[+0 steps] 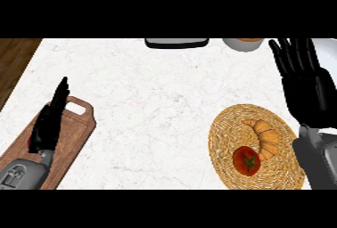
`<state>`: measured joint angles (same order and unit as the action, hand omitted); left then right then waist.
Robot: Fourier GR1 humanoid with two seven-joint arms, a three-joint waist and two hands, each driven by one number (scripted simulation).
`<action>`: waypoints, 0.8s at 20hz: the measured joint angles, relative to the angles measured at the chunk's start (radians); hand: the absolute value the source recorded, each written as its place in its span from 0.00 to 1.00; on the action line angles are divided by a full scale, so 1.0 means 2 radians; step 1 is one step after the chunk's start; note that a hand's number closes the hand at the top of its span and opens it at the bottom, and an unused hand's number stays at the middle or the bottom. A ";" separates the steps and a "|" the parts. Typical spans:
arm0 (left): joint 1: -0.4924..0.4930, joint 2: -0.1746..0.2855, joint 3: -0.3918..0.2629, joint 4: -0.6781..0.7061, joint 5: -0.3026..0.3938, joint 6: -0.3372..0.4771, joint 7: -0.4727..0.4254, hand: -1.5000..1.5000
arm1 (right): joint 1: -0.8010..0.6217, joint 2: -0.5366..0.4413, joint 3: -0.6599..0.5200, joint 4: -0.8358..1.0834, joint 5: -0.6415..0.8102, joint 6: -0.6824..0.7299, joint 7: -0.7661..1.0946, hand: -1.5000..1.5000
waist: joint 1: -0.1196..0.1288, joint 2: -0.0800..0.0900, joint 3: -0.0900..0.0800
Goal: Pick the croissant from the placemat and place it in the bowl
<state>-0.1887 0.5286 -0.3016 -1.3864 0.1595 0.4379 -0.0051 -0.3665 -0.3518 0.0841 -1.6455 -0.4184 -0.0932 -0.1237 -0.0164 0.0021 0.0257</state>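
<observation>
A golden croissant (265, 136) lies on a round woven placemat (230, 129) at the lower right of the counter. Just below it on the mat sits a red tomato (247, 160). A pale bowl (244, 43) shows at the top edge, partly cut off. My right hand (306, 84) is open with straight fingers pointing up, hovering to the right of and above the placemat, apart from the croissant. Over a wooden cutting board at the lower left rests my left hand (49, 122), open, seen edge-on with fingers up.
The wooden cutting board (76, 129) lies at the lower left under my left forearm. A dark flat object with a grey rim (176, 42) sits at the top centre. The wood floor (14, 58) shows beyond the counter's left edge.
</observation>
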 measured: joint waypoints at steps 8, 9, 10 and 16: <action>-0.006 -0.039 -0.041 -0.050 0.035 -0.074 -0.012 0.50 | 0.112 -0.071 -0.020 0.031 0.098 -0.048 0.011 1.00 | -0.018 0.001 -0.015; -0.006 -0.044 -0.047 -0.057 0.042 -0.086 -0.012 0.50 | 0.127 -0.072 -0.019 0.046 0.115 -0.062 0.012 0.00 | -0.015 0.001 -0.015; -0.009 -0.049 -0.052 -0.059 0.050 -0.098 -0.013 0.50 | 0.138 -0.064 -0.013 0.054 0.128 -0.077 0.013 0.00 | -0.012 0.001 -0.014; -0.009 -0.066 -0.063 -0.079 0.064 -0.137 -0.001 0.50 | 0.160 -0.055 0.001 0.127 0.194 -0.099 -0.039 0.00 | 0.004 0.000 -0.013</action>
<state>-0.2057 0.3963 -0.4281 -1.5447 0.2867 0.1648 -0.0064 -0.0457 -0.4627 0.0867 -1.3916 -0.0313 -0.2906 -0.2009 -0.0075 0.0023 -0.0001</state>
